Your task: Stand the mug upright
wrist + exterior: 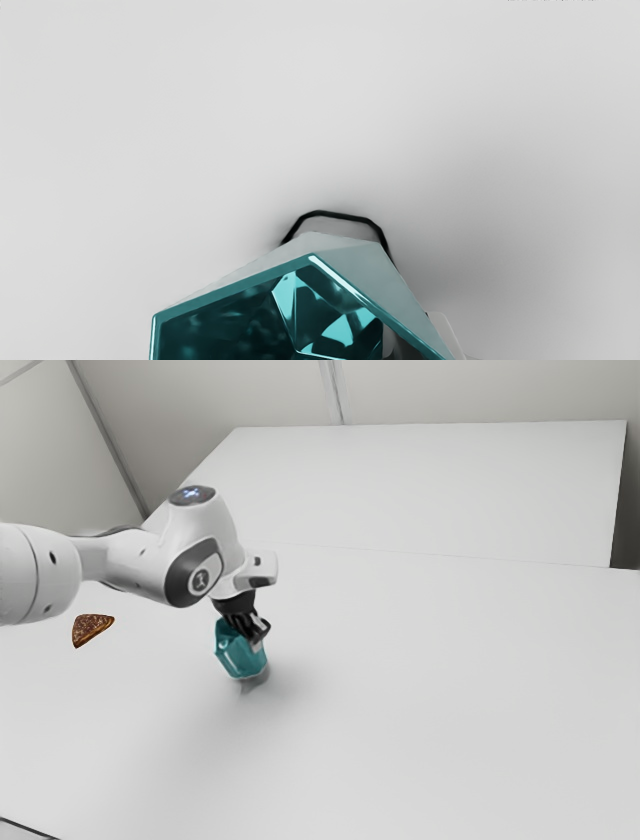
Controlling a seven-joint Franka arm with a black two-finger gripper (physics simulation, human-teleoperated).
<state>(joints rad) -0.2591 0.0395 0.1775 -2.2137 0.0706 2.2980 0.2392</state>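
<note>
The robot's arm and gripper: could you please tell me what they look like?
The arm is white with rounded segments, a dark cap bearing a blue mark, and a dark grey panel with a round emblem. The gripper is black, with slim fingers and a pale pad.

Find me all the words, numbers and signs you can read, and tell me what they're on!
No text can be read for sure.
Round badge on the arm: pale mark, too small to read.
Blue-lit mark on the arm: too small to read.
Mug: no writing seen.
</note>
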